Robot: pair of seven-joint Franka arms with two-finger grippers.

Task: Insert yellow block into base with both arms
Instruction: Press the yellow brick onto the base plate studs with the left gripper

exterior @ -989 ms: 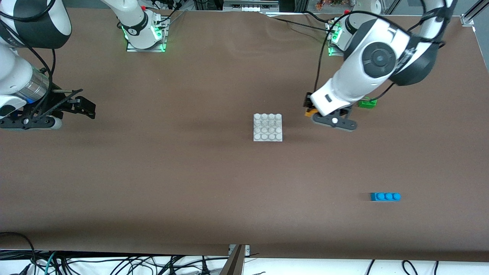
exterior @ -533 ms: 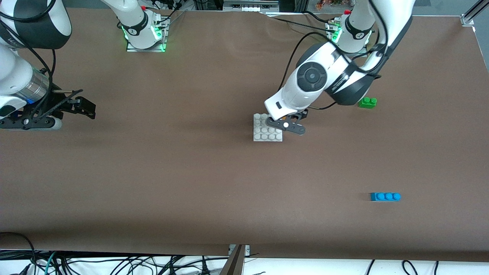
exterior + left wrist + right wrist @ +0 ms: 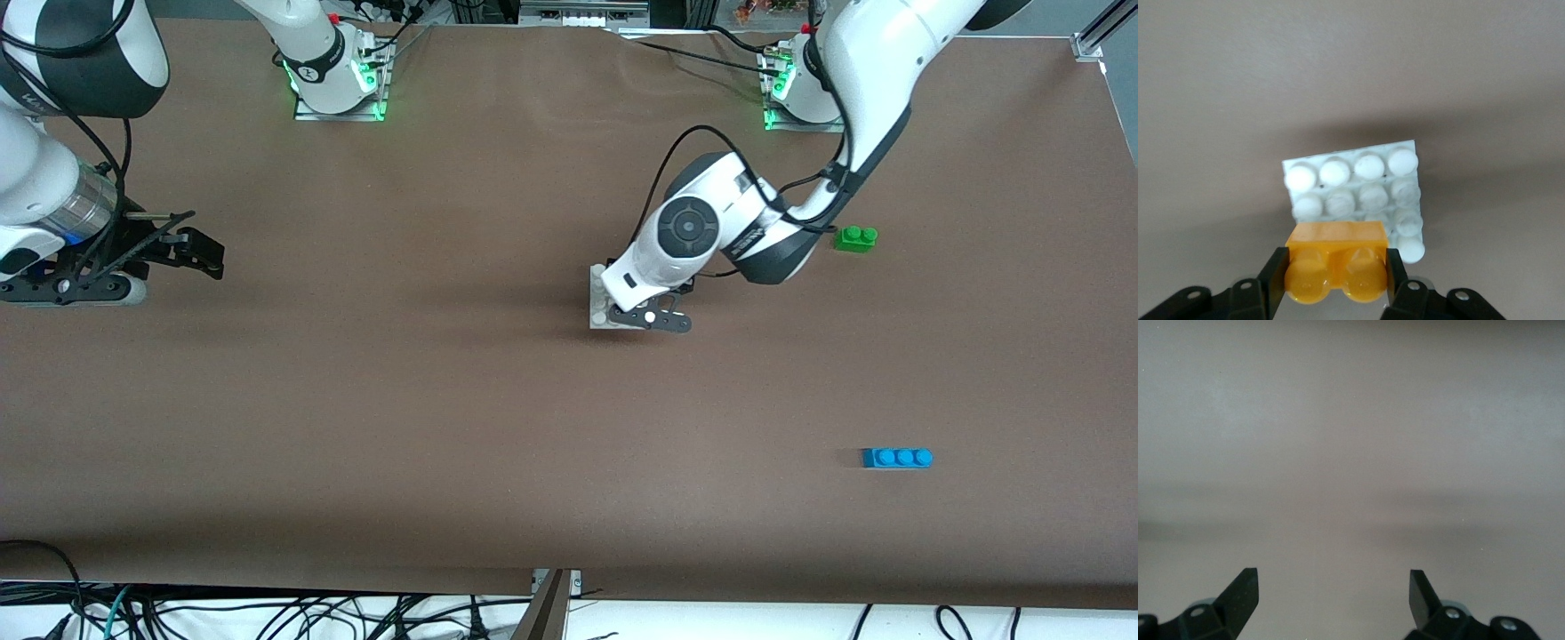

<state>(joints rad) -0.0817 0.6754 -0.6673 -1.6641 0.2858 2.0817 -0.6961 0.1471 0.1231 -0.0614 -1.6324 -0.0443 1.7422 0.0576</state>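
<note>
Around the work we see a green brick (image 3: 855,238) near the left arm's (image 3: 867,80) elbow and a blue brick (image 3: 897,458) nearer the front camera, toward the left arm's end of the brown table (image 3: 400,400); both sit well apart from the base (image 3: 597,313). From the front, the left arm's wrist covers nearly all of the base, leaving only its left and near edges in sight. Our left gripper (image 3: 1335,277) hangs over the base, its fingers (image 3: 1273,277) pinching the yellow block (image 3: 1335,267) by its two ends, studs toward the wrist camera. In the left wrist view the block overlaps the base's studs; whether they touch we cannot tell. Our right gripper (image 3: 1333,590) waits over bare table at the right arm's (image 3: 53,191) end, fingers spread wide and holding nothing. Cables (image 3: 267,613) run along the table edge nearest the front camera. We can read no writing or labels anywhere.
</note>
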